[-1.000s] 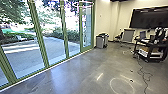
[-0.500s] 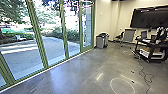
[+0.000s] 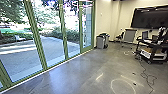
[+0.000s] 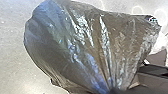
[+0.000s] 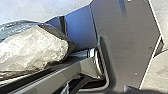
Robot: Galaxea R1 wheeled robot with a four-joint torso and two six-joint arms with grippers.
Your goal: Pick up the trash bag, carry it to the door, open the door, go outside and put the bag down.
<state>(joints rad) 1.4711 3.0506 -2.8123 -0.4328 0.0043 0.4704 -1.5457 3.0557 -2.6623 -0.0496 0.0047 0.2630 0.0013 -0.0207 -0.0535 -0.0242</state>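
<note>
the dark, glossy trash bag [image 4: 82, 45] was gripped by the left claw [image 4: 113, 91], its plastic drawn together in long pleats at the grasp and the rest of it swollen outward; whether the right claw was released or clenched could not be told. in the right wrist view, a pale, crinkled part of the bag was seen near the robot's jointed bar. farther out, a smooth grey floor [image 3: 75, 72] was marked by a pale ring [image 3: 122, 86] and crossed by a thin black cable [image 3: 145, 75]. along the left, the room was bounded by tall glass panels [image 3: 51, 37] set in green frames [image 3: 37, 37], through which pavement [image 3: 21, 57] and shrubs [image 3: 50, 32] were seen. near the far end of the glass, grey bins [image 3: 100, 42] were placed; at the right, a laptop [image 3: 145, 35] was carried on a black cart [image 3: 150, 45], and a dark screen [image 3: 147, 18] was mounted on the wall [image 3: 125, 10].
</note>
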